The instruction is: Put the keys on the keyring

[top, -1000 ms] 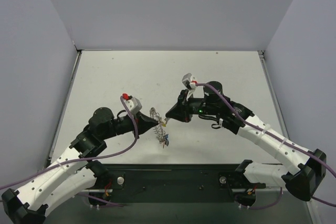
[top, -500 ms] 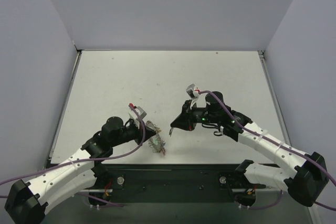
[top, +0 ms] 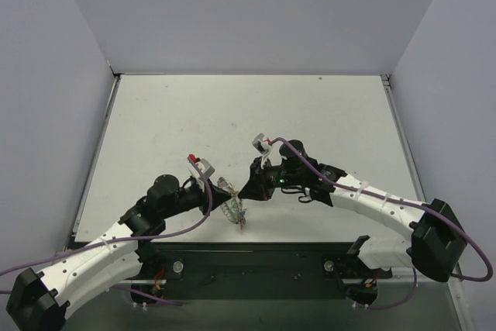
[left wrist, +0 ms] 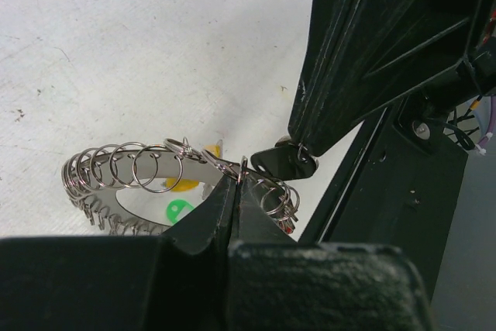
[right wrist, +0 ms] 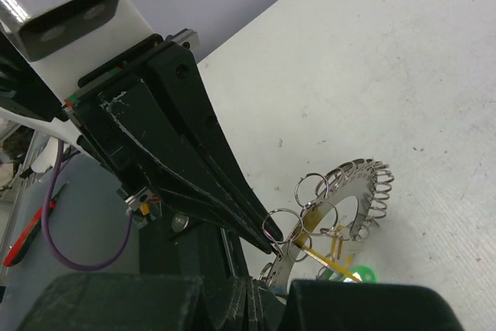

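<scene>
The keyring (left wrist: pixel 116 170) is a silvery band strung with several small split rings, hanging just above the table near the front edge (top: pixel 230 207). My left gripper (left wrist: pixel 236 184) is shut on its rim (top: pixel 214 199). Keys dangle from it: a green head (left wrist: pixel 180 209), a yellow one (left wrist: pixel 187 184) and a red one (left wrist: pixel 288 228). My right gripper (top: pixel 245 191) comes in from the right, shut, with a small dark key head (left wrist: pixel 280 162) pinched at its tip. In the right wrist view the keyring (right wrist: pixel 353 191) hangs beside the left fingers (right wrist: pixel 232 191).
The black mounting rail (top: pixel 256 257) runs along the near edge right below both grippers. Grey walls (top: pixel 46 114) stand on the left, right and back. The white tabletop (top: pixel 248 114) stretches out behind the arms.
My left gripper has come down toward the table, taking the keyring with it. My right gripper has followed, moving left and nearer until its tip meets the ring.
</scene>
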`<state>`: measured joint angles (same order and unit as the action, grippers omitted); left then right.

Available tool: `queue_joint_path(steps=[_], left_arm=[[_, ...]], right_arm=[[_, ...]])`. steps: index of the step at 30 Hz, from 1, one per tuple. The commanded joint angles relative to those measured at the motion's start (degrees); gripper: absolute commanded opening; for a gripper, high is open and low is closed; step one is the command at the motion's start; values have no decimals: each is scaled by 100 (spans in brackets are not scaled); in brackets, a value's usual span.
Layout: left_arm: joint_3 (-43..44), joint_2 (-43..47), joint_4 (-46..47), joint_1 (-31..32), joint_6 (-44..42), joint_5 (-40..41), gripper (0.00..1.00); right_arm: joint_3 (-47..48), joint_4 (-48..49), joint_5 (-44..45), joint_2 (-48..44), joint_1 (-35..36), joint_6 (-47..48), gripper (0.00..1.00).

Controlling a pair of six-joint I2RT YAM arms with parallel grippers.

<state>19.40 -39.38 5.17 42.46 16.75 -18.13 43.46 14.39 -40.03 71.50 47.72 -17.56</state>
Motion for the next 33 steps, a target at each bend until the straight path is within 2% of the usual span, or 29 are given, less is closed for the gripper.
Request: queue_joint_path(steps=[1,14,33], left_arm=[[108,97,634,34,-49,-173,0],[38,123,977,105,-49,-762,0],[38,220,1118,158,-23,-955,0]], right_arm=[[338,406,-101,39,61,113,0],[549,72,-163,294,53,552,0],[453,-42,22,188,-44,596,0]])
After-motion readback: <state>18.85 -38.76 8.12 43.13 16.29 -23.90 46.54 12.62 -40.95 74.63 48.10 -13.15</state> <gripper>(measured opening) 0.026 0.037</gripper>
